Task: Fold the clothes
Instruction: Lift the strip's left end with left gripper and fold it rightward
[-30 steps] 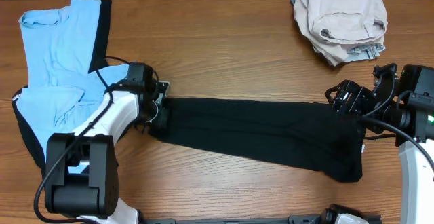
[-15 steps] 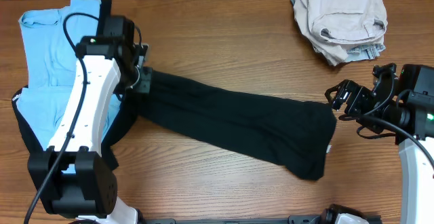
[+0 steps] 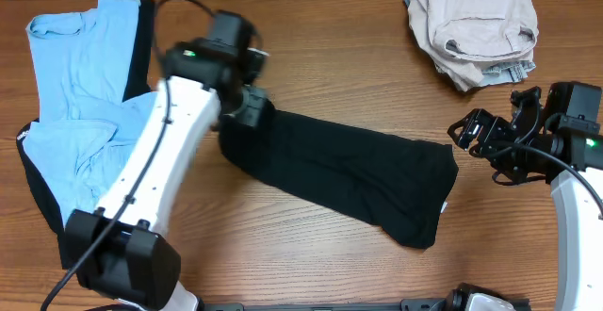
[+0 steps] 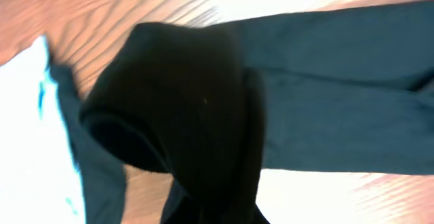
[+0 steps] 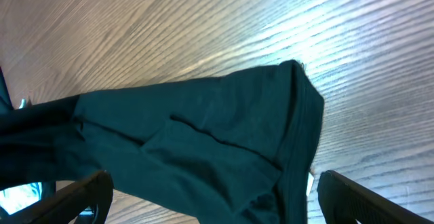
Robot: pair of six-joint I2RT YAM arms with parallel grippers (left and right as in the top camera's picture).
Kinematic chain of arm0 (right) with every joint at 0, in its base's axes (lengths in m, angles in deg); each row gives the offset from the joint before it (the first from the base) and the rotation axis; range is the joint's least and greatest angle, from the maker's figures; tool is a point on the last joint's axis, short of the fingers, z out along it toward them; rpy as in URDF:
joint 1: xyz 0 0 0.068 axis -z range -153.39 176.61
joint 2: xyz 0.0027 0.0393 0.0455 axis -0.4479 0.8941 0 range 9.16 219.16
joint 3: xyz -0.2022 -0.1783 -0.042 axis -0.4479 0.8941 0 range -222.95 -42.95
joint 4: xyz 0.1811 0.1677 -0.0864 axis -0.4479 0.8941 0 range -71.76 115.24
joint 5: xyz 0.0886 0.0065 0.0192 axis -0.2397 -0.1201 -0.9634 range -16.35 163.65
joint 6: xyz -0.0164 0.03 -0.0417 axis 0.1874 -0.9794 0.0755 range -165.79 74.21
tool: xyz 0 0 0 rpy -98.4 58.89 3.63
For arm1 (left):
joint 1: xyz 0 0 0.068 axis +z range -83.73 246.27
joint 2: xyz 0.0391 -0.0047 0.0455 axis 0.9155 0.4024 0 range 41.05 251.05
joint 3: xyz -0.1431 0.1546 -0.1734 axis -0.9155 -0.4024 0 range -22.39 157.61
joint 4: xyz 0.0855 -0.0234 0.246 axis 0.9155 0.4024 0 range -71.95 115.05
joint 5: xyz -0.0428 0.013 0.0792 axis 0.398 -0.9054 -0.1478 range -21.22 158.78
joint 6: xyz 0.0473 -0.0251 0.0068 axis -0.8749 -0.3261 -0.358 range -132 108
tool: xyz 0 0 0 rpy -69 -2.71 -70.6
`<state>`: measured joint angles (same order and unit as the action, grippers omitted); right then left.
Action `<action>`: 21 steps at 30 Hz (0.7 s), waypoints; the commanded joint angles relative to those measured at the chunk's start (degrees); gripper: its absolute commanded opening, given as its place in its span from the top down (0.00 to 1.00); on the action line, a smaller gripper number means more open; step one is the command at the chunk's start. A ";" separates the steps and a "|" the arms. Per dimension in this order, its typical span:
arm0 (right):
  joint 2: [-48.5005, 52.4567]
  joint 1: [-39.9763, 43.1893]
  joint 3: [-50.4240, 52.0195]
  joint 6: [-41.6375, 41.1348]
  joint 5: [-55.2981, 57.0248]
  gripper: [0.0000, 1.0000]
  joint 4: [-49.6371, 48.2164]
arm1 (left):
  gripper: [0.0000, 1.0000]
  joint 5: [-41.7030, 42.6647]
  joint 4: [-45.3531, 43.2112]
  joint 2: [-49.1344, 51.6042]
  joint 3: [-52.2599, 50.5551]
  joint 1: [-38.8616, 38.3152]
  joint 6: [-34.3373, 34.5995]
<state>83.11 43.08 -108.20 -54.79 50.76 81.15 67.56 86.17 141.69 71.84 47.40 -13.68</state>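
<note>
The black T-shirt (image 3: 349,174) lies on the wooden table as a long folded strip, slanting from the upper left down to the lower right. My left gripper (image 3: 247,108) is shut on its left end, lifting it into a bunch. In the left wrist view this bunched black fabric (image 4: 183,108) covers the jaws. My right gripper (image 3: 479,134) is open, just right of the shirt's other end and apart from it. In the right wrist view, the shirt's end (image 5: 203,142) with its white label (image 5: 310,183) lies between the wide-spread fingers (image 5: 359,197).
Light-blue T-shirts (image 3: 80,94) with black fabric beneath them are spread at the left. A beige pile of clothes (image 3: 476,28) sits at the back right. My left arm (image 3: 151,188) reaches diagonally over the blue shirts.
My left gripper has carried the shirt's left end away from me and then to the right. The shirt's right end slid left, away from the right gripper, which stayed open and nearly still.
</note>
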 commanded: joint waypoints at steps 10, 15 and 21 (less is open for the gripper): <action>0.02 0.00 -0.59 0.52 0.35 0.00 -0.68 | 0.96 3.89 -5.68 10.01 1.18 -12.87 -0.87; 0.02 0.00 -0.59 0.52 0.35 0.00 -0.70 | 0.95 6.38 -7.96 15.02 1.18 -15.08 -0.83; 0.02 0.00 -0.59 0.52 0.35 0.00 -0.66 | 0.67 12.02 -10.60 18.99 1.18 -17.31 -0.83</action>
<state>83.11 43.08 -108.20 -54.77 50.76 80.80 74.62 76.62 158.98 71.89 31.36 -13.98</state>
